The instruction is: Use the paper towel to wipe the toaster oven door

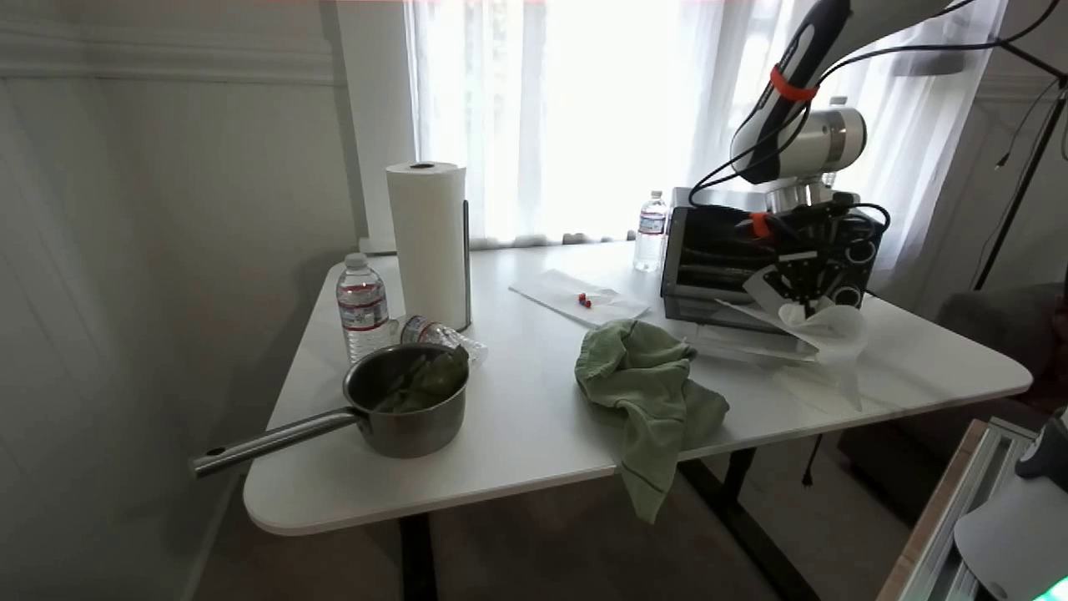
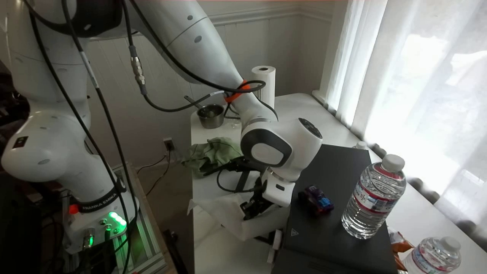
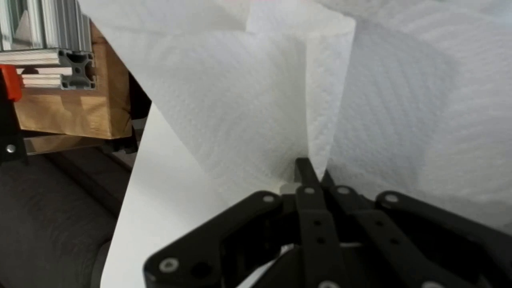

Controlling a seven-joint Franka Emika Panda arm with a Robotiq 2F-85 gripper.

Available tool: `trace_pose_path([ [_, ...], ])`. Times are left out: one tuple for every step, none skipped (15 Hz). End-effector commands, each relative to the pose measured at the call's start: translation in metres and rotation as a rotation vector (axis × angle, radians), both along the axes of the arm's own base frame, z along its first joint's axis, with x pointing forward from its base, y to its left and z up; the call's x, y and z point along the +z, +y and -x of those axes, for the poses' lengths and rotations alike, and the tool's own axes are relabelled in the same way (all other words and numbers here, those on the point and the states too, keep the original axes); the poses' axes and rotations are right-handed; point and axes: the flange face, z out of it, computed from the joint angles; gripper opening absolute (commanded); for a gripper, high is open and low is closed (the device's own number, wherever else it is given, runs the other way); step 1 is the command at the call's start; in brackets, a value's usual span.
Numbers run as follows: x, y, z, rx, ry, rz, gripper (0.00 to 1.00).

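Arm (image 2: 207,49) white, smooth, with rounded shapes and dark ring (image 2: 266,134). Black cables (image 2: 171,110) along it, with metal connector (image 2: 137,70); orange band (image 1: 793,87) around. Black collar (image 2: 99,203) says "FRANKA EMIKA"; green lights (image 2: 118,219) below. Jaws black, jointed, with round silver screws (image 3: 169,265).

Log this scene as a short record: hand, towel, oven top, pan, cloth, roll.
Hand: shut on the paper towel
Towel spread: flaring loosely around the hand, in front of the toaster oven
Contact: whether towel touches oven cannot be told
Oven top: toy car and standing water bottle
Saucepan: holds something green, unclear what
Green cloth: crumpled, hanging over the edge of the table
Towel roll: upright
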Motion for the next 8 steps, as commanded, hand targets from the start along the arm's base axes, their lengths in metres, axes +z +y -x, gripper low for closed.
trace_pose_path([
  [0.001, 0.016, -0.015, 0.042, -0.062, -0.039, 0.00],
  [0.000, 0.021, -0.019, 0.057, -0.070, -0.048, 0.00],
  [0.000, 0.027, -0.022, 0.073, -0.080, -0.053, 0.00],
  [0.000, 0.033, -0.026, 0.095, -0.092, -0.058, 0.00],
  [0.001, 0.038, -0.029, 0.115, -0.104, -0.069, 0.00],
  [0.001, 0.043, -0.033, 0.134, -0.120, -0.075, 0.00],
  [0.003, 0.049, -0.037, 0.152, -0.138, -0.087, 0.00],
  [0.005, 0.054, -0.041, 0.170, -0.156, -0.100, 0.00],
])
